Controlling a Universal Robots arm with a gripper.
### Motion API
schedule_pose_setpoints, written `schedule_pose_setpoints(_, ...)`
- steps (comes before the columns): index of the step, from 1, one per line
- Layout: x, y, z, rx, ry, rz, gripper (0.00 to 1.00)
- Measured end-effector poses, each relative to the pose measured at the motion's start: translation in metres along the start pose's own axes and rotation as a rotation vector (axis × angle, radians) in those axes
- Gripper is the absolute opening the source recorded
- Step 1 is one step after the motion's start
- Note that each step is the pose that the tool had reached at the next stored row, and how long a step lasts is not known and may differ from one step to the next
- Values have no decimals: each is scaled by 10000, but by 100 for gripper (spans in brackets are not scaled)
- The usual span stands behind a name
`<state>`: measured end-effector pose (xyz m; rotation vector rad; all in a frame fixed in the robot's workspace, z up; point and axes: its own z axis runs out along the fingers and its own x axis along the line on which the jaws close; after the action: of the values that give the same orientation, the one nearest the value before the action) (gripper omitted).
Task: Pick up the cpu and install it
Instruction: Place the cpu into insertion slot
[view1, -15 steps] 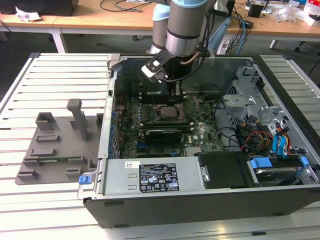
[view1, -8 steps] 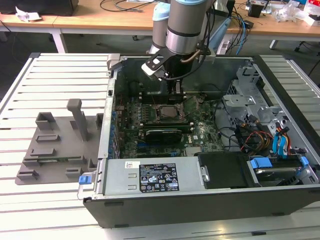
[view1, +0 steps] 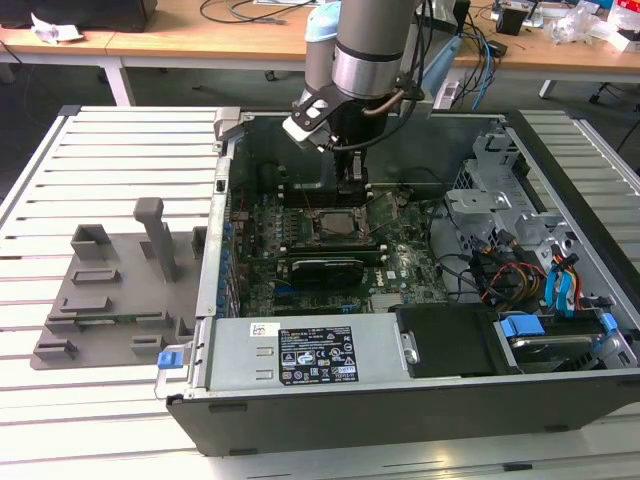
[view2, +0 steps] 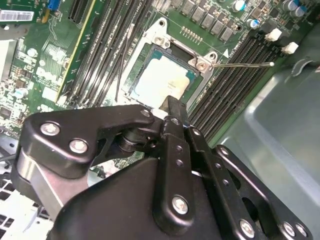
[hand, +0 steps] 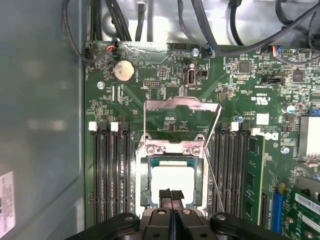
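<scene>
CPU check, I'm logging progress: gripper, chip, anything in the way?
Gripper shut, empty, just over the socket. Cpu lying flat in socket, retention frame swung open. Nothing else on the chip.

cpu (hand: 170, 177) edge partly behind jaws

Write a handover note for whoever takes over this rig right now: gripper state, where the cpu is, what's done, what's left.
Gripper: shut and holding nothing, low inside the computer case, just over one edge of the cpu. Whether it touches the cpu cannot be told.
The cpu lies flat in the socket on the motherboard.
Done: the cpu appears to be placed in the socket.
Left: the socket's cover plate stands open and its lever is unlatched, so the cpu is not clamped.
</scene>
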<state>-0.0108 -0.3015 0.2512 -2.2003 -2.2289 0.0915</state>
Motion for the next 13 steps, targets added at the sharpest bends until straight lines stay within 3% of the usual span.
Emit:
schedule_pose_setpoints(5, -3, -4, -81, 0, 0, 0, 11)
schedule_pose_setpoints(13, -4, -6, -119, 0, 0, 0, 11)
